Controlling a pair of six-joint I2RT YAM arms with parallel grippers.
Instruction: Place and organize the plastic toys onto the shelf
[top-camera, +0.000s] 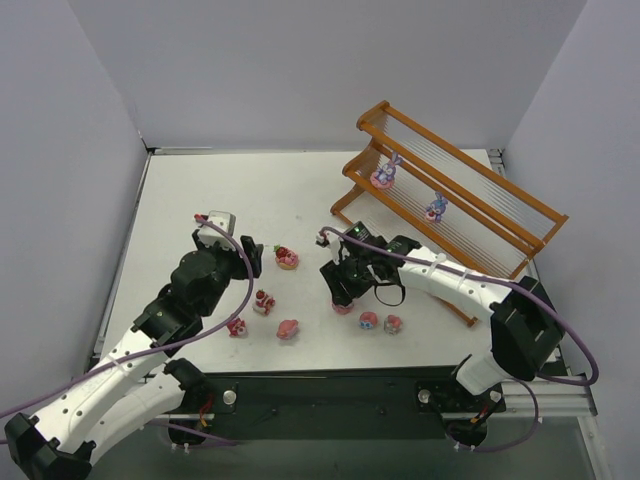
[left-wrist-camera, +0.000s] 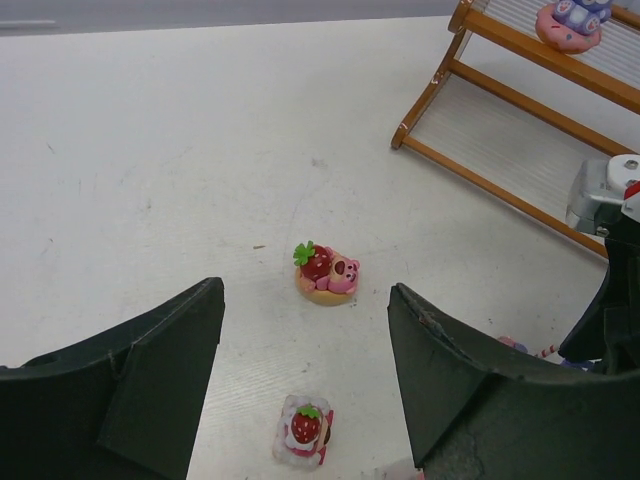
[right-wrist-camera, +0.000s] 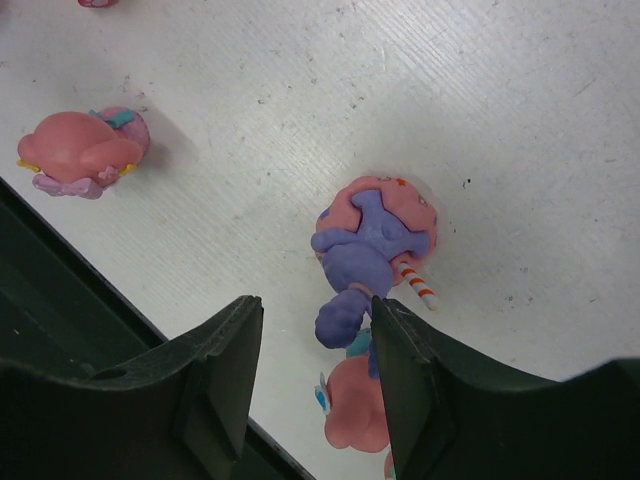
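Note:
The shelf (top-camera: 452, 190) stands at the back right, with two purple bunny toys (top-camera: 386, 172) (top-camera: 437, 207) on its rods. Several plastic toys lie on the table in front of the arms. My right gripper (top-camera: 341, 291) is low over a purple bunny toy (right-wrist-camera: 377, 232) standing upright on a pink base. The jaws (right-wrist-camera: 315, 305) are open around its ears; the right finger touches it and the left stands off. My left gripper (left-wrist-camera: 305, 300) hangs open and empty above the table, with a strawberry cake toy (left-wrist-camera: 305, 428) below the gap and a strawberry tart toy (left-wrist-camera: 325, 272) just ahead.
More toys lie near the table's front edge: a pink one (top-camera: 288, 328), a red one (top-camera: 237, 326) and two (top-camera: 369, 320) (top-camera: 393, 324) beside the right gripper. A pink toy (right-wrist-camera: 85, 150) lies left of the right jaws. The black base rail (top-camera: 330, 390) runs along the front edge.

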